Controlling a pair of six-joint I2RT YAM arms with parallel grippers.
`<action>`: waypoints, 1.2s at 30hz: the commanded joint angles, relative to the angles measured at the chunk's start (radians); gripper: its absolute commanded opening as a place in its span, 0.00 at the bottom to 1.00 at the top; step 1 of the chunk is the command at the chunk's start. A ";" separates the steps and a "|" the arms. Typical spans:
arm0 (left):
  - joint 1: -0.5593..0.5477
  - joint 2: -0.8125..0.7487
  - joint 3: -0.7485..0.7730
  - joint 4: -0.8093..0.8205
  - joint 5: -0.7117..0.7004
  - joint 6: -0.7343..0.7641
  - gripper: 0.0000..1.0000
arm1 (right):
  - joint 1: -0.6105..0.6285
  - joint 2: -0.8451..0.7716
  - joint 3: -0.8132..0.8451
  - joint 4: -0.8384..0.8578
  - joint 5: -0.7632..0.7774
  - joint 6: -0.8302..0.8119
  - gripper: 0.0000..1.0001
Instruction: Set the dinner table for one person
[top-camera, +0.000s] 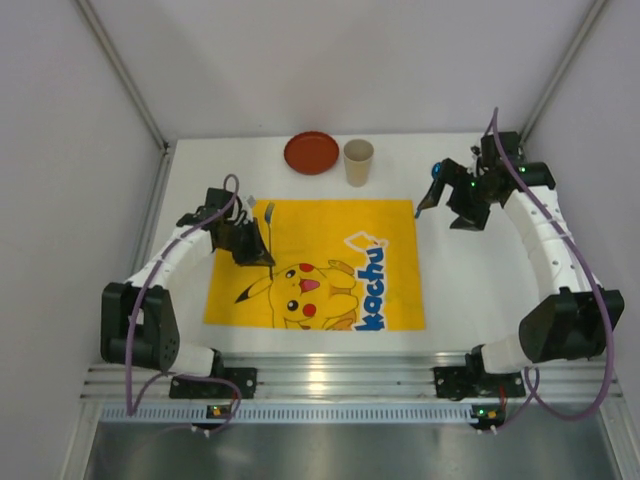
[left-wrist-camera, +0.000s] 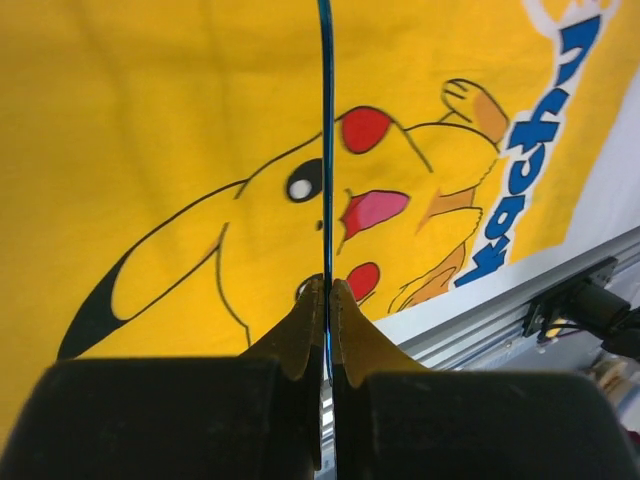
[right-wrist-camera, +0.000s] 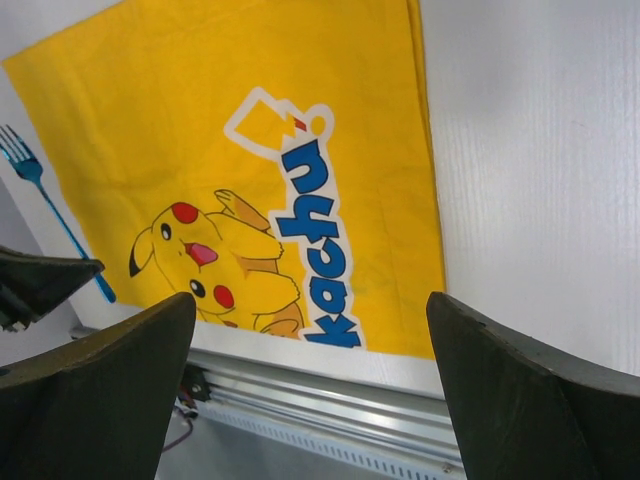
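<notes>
My left hand (left-wrist-camera: 327, 290) pinches thin blue fork (left-wrist-camera: 325, 120) edge-on, tines pointing far, over yellow cloth mat (left-wrist-camera: 150, 120); right hand (right-wrist-camera: 310, 300) spread above white counter (right-wrist-camera: 530, 150).

Top cam: high, behind arm bases, looks down on whole table (top-camera: 460, 290), wide. Left wrist cam: close over mat (left-wrist-camera: 150, 150), looks along own fingers (left-wrist-camera: 300, 330). Right wrist cam: farther off, tilted toward near rail (right-wrist-camera: 330, 390). All three share mat; fork (right-wrist-camera: 40, 190) too.

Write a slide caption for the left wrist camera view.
Left tool pinches a thin blue fork, seen edge-on, over the yellow Pikachu-printed cloth mat.
</notes>
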 joint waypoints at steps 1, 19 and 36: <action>0.133 0.034 -0.043 -0.015 0.114 0.071 0.00 | 0.016 -0.015 -0.005 0.046 -0.024 -0.015 1.00; 0.281 0.191 -0.042 -0.138 0.227 0.074 0.37 | 0.042 -0.003 -0.042 0.065 -0.026 -0.024 1.00; 0.290 0.067 0.227 -0.387 -0.229 0.024 0.98 | 0.022 0.149 0.132 0.084 0.130 -0.042 1.00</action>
